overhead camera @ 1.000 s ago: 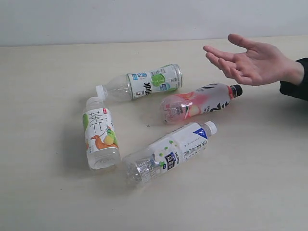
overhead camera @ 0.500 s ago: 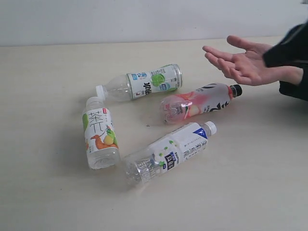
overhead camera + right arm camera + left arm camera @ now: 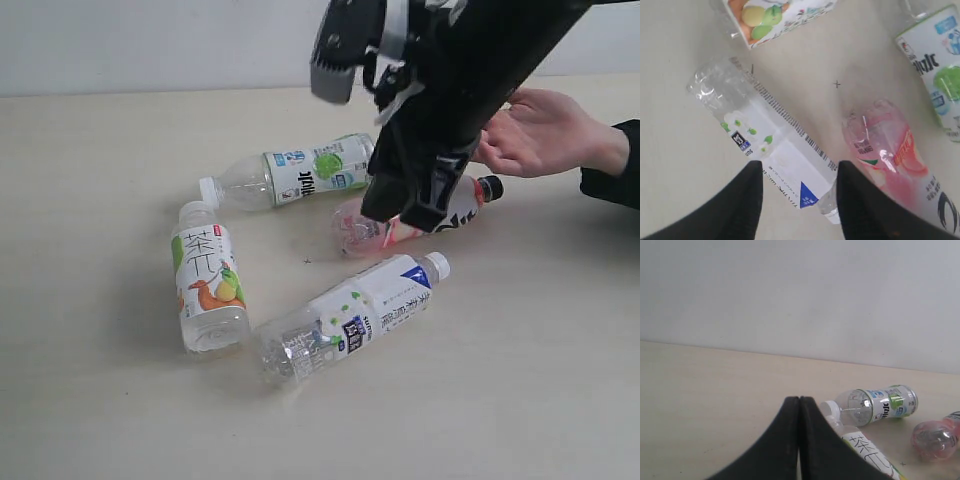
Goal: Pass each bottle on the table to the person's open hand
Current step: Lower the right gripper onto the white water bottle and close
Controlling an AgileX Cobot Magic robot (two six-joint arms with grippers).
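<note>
Overhead, right jaws apart above clear cylindrical plastic bottles (image 3: 782, 155); left jaws together.

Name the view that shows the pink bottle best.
Right wrist view: the pink bottle is close and clear, base to label. In the exterior view the arm hides its middle; the left wrist view catches only its base end.

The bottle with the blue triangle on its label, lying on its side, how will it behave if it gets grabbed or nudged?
The blue-triangle bottle lies on its round side on the table, so a nudge would probably roll it. Its clear wall near the base looks crinkled, so it may dent under a squeeze.
</note>
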